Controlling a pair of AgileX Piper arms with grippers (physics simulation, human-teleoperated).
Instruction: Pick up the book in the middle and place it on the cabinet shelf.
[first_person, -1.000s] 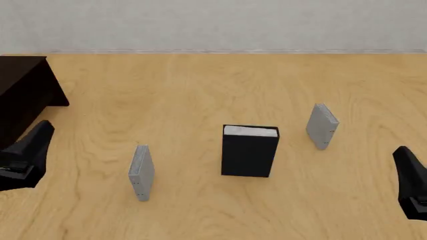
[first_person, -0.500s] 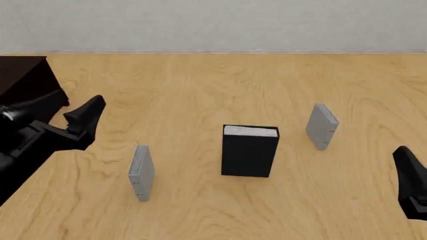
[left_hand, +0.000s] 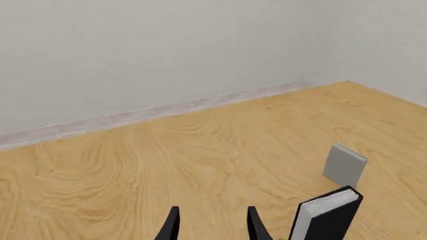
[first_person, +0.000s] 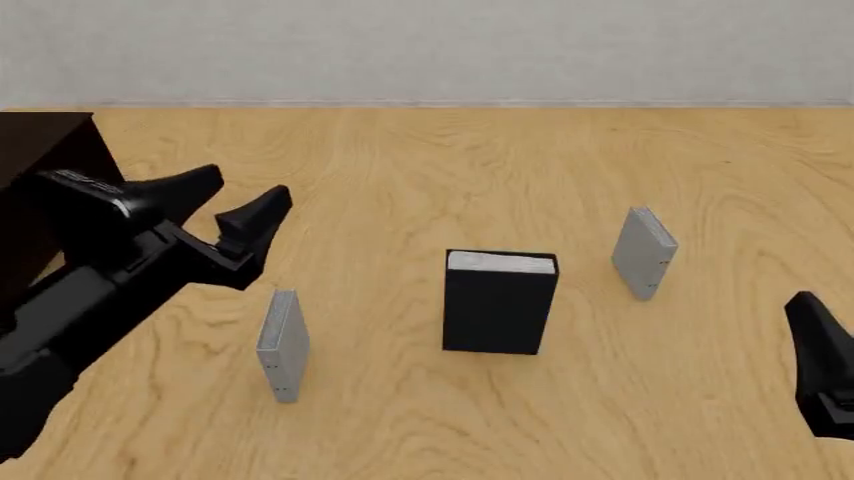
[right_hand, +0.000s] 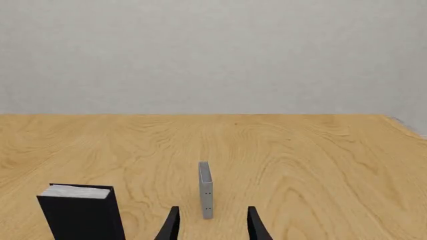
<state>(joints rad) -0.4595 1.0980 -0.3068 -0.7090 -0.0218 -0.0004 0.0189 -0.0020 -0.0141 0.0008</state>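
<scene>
Black and thick, the book (first_person: 499, 302) stands upright near the middle of the wooden table (first_person: 534, 160), its white page edges facing up. It stands free, touched by nothing, with open wood around it, which should leave room for fingers to close on its covers.

From the book, a thin grey book (first_person: 282, 346) stands on edge at about eight o'clock, and a second thin grey book (first_person: 643, 252) stands at about two o'clock. Both are well apart from the black one.

The left gripper (first_person: 236, 205) hovers above the table at about ten o'clock from the book, its fingers spread wide with nothing between them, angled toward the table's centre. It appears to be on approach, not yet lined up on the book.

The right gripper (right_hand: 209, 224) sits low at the four o'clock edge, idle; its wrist view shows the fingers parted and empty.

The dark cabinet shelf (first_person: 47, 180) stands at the far nine o'clock side, nearest the left arm, which probably explains that arm doing the reaching.
</scene>
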